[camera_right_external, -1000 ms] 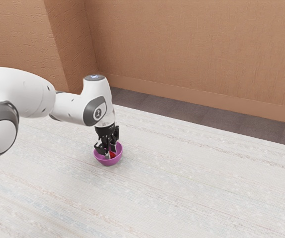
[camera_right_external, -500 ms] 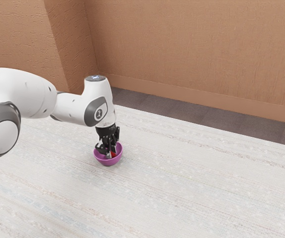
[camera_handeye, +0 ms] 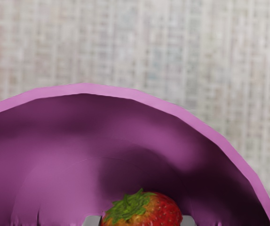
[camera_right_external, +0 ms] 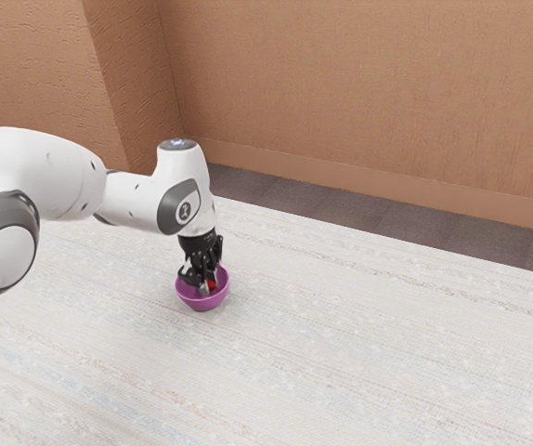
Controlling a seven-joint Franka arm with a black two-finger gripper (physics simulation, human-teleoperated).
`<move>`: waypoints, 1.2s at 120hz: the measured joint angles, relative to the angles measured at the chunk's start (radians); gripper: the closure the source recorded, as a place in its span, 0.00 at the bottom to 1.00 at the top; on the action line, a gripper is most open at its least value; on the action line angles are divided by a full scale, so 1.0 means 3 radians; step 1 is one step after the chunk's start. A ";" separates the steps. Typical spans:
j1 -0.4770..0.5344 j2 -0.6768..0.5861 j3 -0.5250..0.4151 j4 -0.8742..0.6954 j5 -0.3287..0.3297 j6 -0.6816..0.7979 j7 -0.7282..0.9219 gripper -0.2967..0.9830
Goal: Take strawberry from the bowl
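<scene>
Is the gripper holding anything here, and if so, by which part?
The strawberry, inside the purple bowl: the gripper pinches it from two sides, one finger beside its leafy cap, the other against red flesh.

Reaches in from the exterior view's left, bends at the wrist, points the tool downward and seems to grip with parted fingers.
</scene>
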 joint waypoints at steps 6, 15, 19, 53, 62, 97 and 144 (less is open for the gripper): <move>-0.0016 -0.0032 -0.0002 0.0004 0.0001 -0.0008 -0.0001 0.70; -0.0036 -0.0123 -0.0003 -0.0004 0.0001 -0.0021 -0.0002 0.71; -0.0044 -0.0170 -0.0003 -0.0013 0.0002 -0.0027 -0.0003 0.71; -0.0486 -0.0431 -0.0034 0.0198 0.0014 -0.0248 -0.0003 0.73; -0.0699 -0.0331 -0.0042 0.0306 0.0009 -0.0290 0.0000 0.73; -0.0864 0.0204 -0.0380 0.0684 0.0005 -0.0352 0.0005 0.74; -0.0943 0.0541 -0.0388 0.0874 0.0006 -0.0350 0.0007 0.67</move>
